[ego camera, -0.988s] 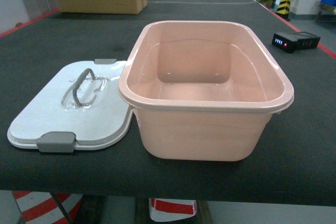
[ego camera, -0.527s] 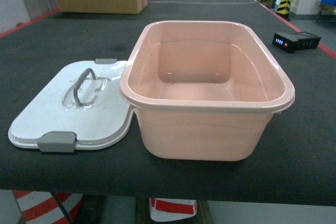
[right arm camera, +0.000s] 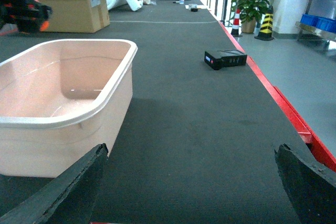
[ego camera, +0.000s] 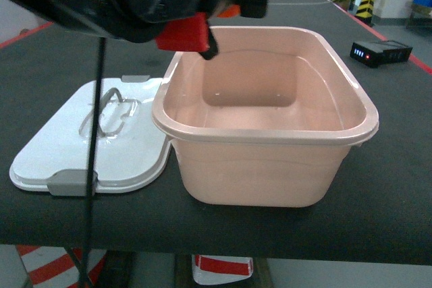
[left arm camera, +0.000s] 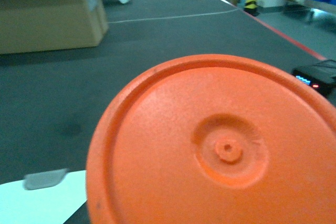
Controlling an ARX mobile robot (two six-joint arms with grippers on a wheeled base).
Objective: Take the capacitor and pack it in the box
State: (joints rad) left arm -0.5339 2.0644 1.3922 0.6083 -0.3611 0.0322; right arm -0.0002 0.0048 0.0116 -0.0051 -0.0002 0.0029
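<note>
Orange plastic filled your left wrist view: the capacitor's round end cap, matte and finely grained, with a dished ring and a small raised hub at its middle. No print was readable on it. Your left pincer, with its black fingers, was clamped on the capacitor above the box's far left rim. That box was smooth, glossy pale pink plastic, rounded at the corners, standing open on the dark felt-like desk. Its white lid lay flat just beside it. Your right pincer stood apart, low over the desk.
</note>
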